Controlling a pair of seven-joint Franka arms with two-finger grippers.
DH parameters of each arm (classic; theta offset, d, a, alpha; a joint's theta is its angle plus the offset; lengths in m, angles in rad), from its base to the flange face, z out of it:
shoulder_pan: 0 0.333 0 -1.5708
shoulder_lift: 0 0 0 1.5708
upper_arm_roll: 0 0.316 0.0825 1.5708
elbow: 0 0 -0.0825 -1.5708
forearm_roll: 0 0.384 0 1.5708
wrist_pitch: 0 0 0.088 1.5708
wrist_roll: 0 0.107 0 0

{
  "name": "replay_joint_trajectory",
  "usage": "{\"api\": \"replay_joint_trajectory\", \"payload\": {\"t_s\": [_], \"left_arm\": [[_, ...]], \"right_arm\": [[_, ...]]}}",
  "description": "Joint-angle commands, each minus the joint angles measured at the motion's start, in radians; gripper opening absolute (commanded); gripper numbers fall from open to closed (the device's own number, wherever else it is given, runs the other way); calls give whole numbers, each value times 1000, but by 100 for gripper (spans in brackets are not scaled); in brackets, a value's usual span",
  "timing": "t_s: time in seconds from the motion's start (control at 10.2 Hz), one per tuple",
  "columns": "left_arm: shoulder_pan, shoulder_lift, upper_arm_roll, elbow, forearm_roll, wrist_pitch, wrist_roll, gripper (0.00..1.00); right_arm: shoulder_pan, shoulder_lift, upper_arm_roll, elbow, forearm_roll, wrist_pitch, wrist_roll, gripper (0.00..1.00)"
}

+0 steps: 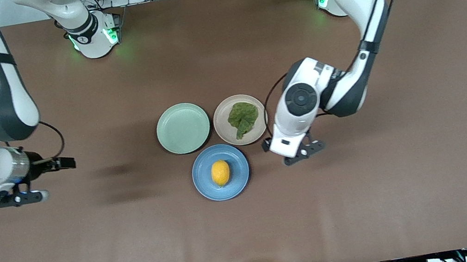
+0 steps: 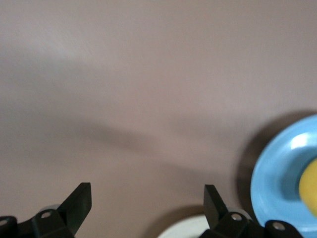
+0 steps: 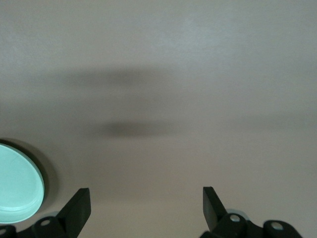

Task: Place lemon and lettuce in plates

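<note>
The lemon (image 1: 220,173) lies in the blue plate (image 1: 203,186), the plate nearest the front camera. The lettuce (image 1: 242,118) lies flat in the beige-pink plate (image 1: 220,128). My left gripper (image 1: 294,151) hovers open and empty over bare table beside these plates, toward the left arm's end. Its wrist view shows the open gripper (image 2: 147,191), the blue plate (image 2: 277,183), part of the lemon (image 2: 310,191) and the beige plate's rim (image 2: 190,229). My right gripper (image 1: 21,195) hangs open and empty over bare table toward the right arm's end, and its wrist view shows it open (image 3: 146,194).
An empty mint green plate (image 1: 183,127) sits beside the beige-pink plate, toward the right arm's end; it also shows in the right wrist view (image 3: 17,186). The brown table (image 1: 367,203) is bare around the three plates.
</note>
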Motion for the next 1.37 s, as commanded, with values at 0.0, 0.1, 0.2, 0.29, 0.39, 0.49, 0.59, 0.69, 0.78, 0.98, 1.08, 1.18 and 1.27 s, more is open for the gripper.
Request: {"api": "replay_joint_trajectory", "payload": {"t_s": [0.0,0.1,0.2,0.29,0.39,0.49,0.59,0.69,0.78,0.98,1.08,1.18,1.27], "left_arm": [[1,-40,63,5,-5,-11,67,100],[33,-69,63,2,-1,-17,102,100],[76,-83,63,1,-2,-52,161,100],[116,-103,63,2,-1,-92,226,100],[174,-117,61,1,-2,-108,283,100],[222,-128,60,2,-2,-120,313,100],[254,-137,58,-5,-5,-126,356,100],[280,-157,58,-20,-8,-166,408,100],[303,-192,58,-51,-13,-225,432,100],[326,-274,57,-157,-17,-354,445,100],[331,-311,57,-213,-19,-367,445,100],[337,-344,57,-253,-28,-367,446,100],[348,-380,55,-289,-65,-367,457,100]], "right_arm": [[-6,-131,16,-56,-37,-39,-3,100],[2,-165,16,-43,-43,-80,-3,100],[3,-182,16,-4,-44,-149,-1,100],[8,-189,16,54,-44,-223,-1,100],[11,-193,17,114,-44,-286,2,100],[22,-196,16,166,-45,-340,3,100],[31,-195,14,220,-45,-383,8,100],[51,-190,-7,266,-47,-401,8,100],[69,-186,-36,294,-44,-403,6,100],[71,-187,-50,322,-40,-402,5,100],[72,-189,-64,323,-39,-401,8,100],[72,-190,-69,323,-40,-403,9,100],[72,-190,-69,323,-43,-402,8,100]]}}
